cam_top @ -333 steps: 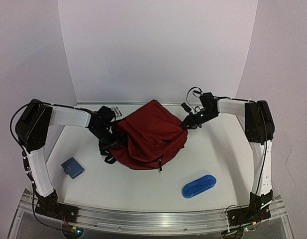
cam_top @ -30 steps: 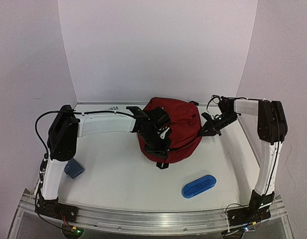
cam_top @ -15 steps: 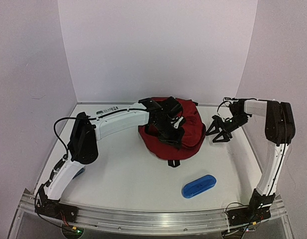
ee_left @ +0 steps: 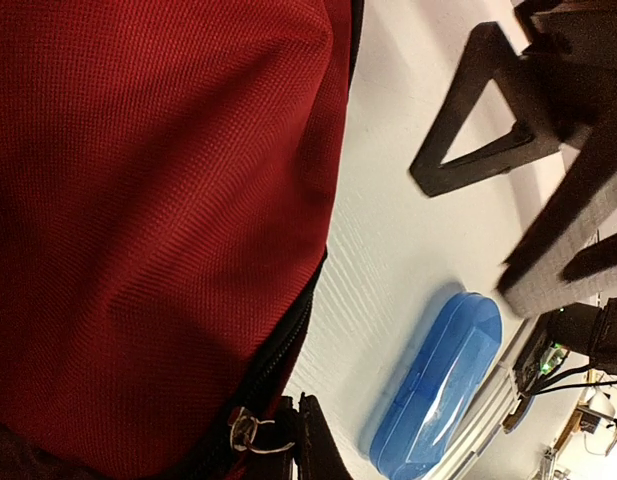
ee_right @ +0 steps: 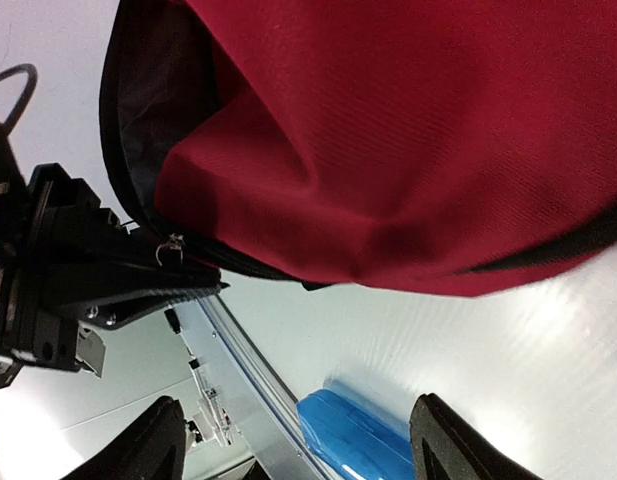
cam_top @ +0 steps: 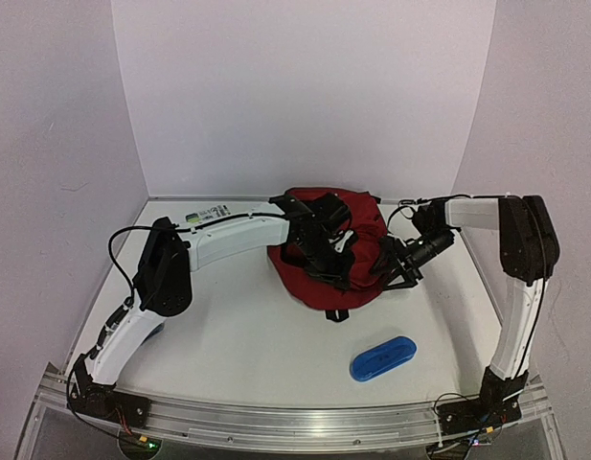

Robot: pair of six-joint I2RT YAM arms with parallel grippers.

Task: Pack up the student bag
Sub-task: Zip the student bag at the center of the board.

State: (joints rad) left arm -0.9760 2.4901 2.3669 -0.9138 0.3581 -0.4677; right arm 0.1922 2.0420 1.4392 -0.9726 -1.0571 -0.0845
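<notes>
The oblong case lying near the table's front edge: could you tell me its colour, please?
The case is translucent blue, clearest in the left wrist view.

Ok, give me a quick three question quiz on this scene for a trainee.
1. Which gripper is shut on the bag?
2. True or false: the case is inside the bag.
3. The right gripper is: A open, B shut on the bag, C holding the case.
Key: 1 the left gripper; 2 false, the case lies on the table; 3 A.
</notes>
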